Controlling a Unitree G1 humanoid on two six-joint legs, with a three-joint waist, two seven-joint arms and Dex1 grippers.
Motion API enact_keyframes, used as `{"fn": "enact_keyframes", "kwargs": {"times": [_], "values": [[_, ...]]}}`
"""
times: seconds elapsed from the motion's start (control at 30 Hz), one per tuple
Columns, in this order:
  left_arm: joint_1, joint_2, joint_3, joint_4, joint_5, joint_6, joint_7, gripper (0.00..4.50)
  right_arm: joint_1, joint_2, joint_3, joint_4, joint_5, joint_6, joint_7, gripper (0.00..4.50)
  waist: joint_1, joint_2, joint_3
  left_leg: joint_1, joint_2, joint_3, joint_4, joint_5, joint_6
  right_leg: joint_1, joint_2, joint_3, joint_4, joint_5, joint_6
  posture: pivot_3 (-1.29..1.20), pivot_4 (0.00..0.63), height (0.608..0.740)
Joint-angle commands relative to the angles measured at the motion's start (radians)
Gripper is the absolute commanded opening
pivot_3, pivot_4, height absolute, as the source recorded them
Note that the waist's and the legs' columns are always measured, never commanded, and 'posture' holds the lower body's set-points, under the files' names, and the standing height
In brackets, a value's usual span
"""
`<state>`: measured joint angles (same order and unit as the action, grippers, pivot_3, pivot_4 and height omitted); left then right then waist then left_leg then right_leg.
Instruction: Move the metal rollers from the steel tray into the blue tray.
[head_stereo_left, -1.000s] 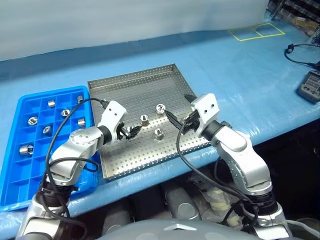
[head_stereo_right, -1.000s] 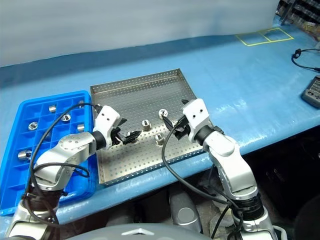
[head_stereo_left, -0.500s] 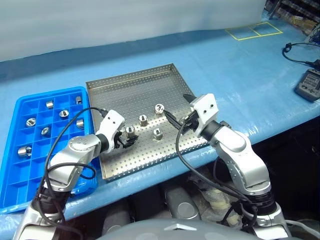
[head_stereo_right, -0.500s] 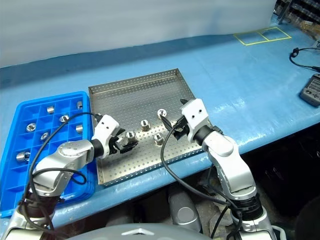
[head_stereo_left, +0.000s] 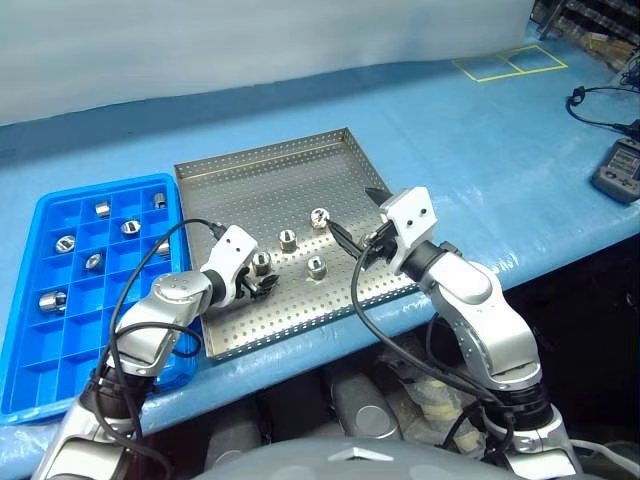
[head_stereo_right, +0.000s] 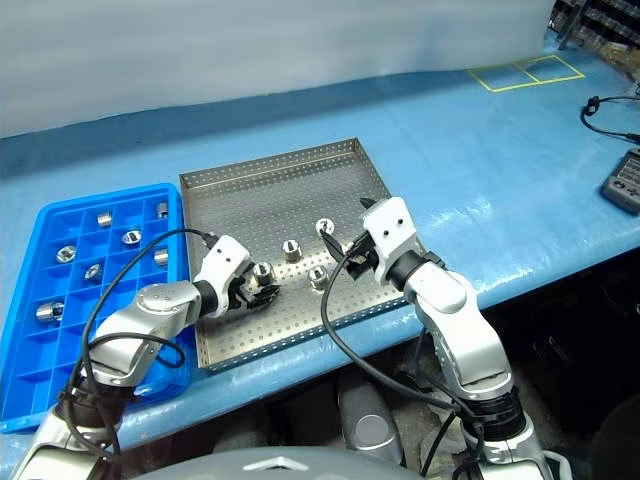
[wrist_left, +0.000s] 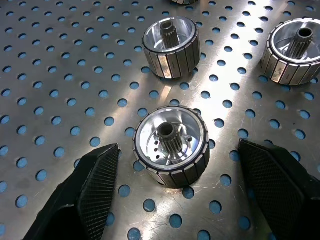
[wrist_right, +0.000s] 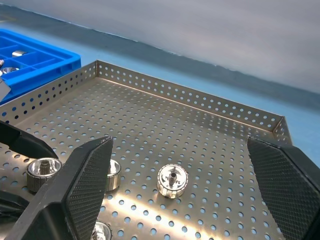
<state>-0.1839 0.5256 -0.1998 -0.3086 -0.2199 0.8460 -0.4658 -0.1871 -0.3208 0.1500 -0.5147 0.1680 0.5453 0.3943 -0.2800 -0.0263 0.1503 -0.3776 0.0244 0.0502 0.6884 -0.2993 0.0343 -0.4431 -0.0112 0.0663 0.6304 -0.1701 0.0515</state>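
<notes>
Left gripper (wrist_left: 172, 192) has dropped lower vs a sec ago and now brackets one of the metal rollers (wrist_left: 171, 145) on the steel tray (head_stereo_left: 300, 180); right gripper (wrist_right: 200, 187) hasn't budged.

L fingers (wrist_left: 95, 182) are spread wide, one each side of that roller, neither touching it yet, nothing held. Roller stands upright, toothed hub up, roughly centred in the gap but a bit nearer the one finger. Two more rollers sit just beyond the fingertips, apart from each other and from the target. R gripper hovers above the tray w/ fingers spread, empty; a roller (wrist_right: 172, 180) lies ahead of it, b/w its fingers in view.

Step in hand, I'd say: grasp this roller w/ L. To do well: go a touch lower so pads meet the ribbed side wall, not the rim; centre first so closing doesn't shove it sideways into neighbours. Close firm, since the metal looks slick. Lift straight up, then swing to the blue tray (head_stereo_left: 60, 330) off L arm's outer side, into a free cell.
</notes>
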Motion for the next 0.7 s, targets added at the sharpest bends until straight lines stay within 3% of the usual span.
{"fn": "enact_keyframes", "kwargs": {"times": [0.03, 0.27, 0.7], "values": [[0.014, -0.015, 0.006, 0.021, 0.01, 0.0, 0.006, 3.82, -0.01, 0.0, -0.007, -0.022, 0.004, -0.019, 0.004, 4.5, 0.0, 0.001, -0.001, 0.0, 0.0, 0.0, 0.0, 0.0, 0.0, 0.0, 0.0, 0.0, 0.0, 0.0, 0.001, -0.29, 0.15, 0.74], [0.019, -0.029, 0.018, 0.015, 0.025, 0.0, 0.017, 1.82, -0.016, 0.001, -0.002, -0.019, 0.004, -0.019, 0.01, 4.5, 0.0, 0.002, -0.001, 0.0, 0.0, 0.0, 0.001, 0.0, 0.001, 0.0, 0.0, 0.0, 0.0, 0.0, 0.003, -0.28, 0.15, 0.74], [0.038, -0.043, 0.04, -0.002, 0.023, -0.021, 0.023, 1.67, -0.019, 0.0, 0.001, -0.019, 0.0, -0.016, 0.02, 4.5, 0.001, 0.002, -0.002, 0.0, 0.0, 0.0, 0.0, -0.001, 0.001, 0.0, 0.0, 0.0, 0.0, 0.001, 0.002, -0.28, 0.15, 0.74]]}}
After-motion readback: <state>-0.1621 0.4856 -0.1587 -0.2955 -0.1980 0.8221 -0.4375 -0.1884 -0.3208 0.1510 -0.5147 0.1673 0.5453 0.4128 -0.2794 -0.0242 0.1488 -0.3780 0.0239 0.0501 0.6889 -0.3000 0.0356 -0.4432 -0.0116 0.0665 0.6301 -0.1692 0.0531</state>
